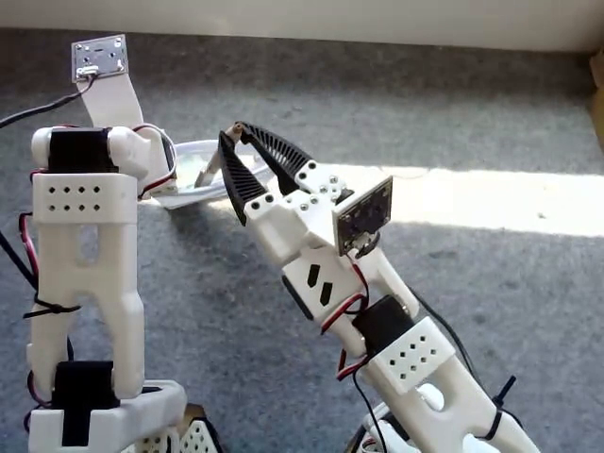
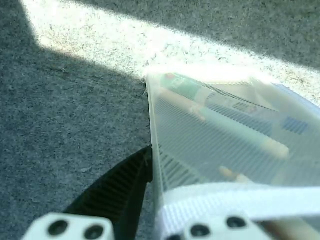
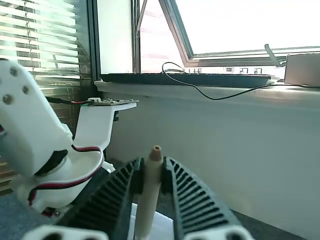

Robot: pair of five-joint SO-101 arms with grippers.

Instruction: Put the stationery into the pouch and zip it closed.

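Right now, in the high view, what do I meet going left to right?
Left arm → pouch → right gripper, holding a pen → right wrist camera.

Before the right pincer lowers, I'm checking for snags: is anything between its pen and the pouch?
Nothing visible does. The cream pen in the right pincer hangs close by the translucent mesh pouch; whether its mouth is open cannot be seen.
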